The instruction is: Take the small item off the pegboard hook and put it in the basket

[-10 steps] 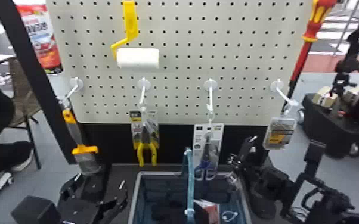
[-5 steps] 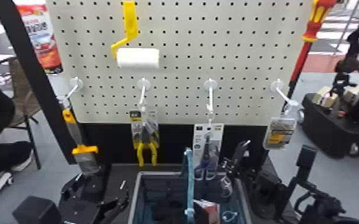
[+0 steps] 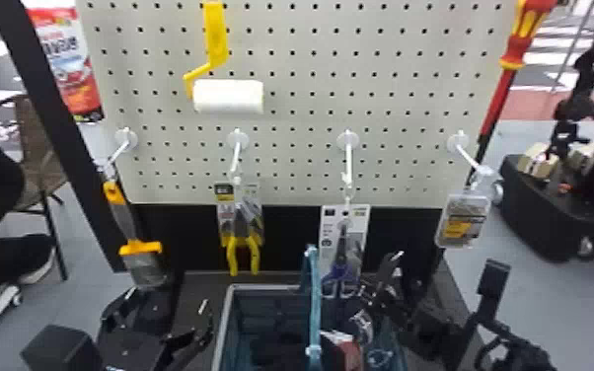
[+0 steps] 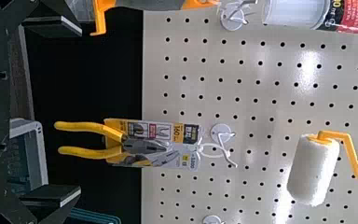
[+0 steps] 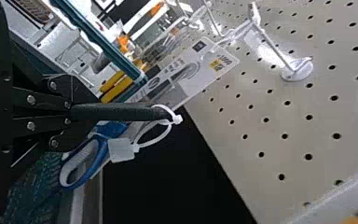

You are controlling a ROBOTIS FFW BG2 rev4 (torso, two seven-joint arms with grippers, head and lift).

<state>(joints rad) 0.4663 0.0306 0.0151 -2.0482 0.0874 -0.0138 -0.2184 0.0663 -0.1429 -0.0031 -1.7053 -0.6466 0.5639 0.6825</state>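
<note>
In the head view my right gripper [image 3: 372,291] is over the right part of the basket [image 3: 228,325], near the scissors pack [image 3: 343,246]. The small item [image 3: 360,325] hangs below it as a pale, shiny shape. Seen from the right wrist, the gripper [image 5: 161,112] is shut with its fingers through a white tie loop of the small item [image 5: 121,149], whose pale square tab dangles beside the fingers; its outline is otherwise unclear. My left gripper [image 3: 160,313] stays left of the basket. The left wrist view has that gripper [image 4: 70,112] open, with nothing between its fingers.
Pliers [image 3: 242,246], a scraper [image 3: 140,256] and a clear pack [image 3: 464,219] hang on other hooks of the pegboard [image 3: 291,163]. The basket's blue handle [image 3: 314,296] rises upright just left of the right gripper. Some items lie inside the basket.
My right gripper has moved left and down, carrying the small item from the basket's right rim to above its inside. The left arm has kept still.
</note>
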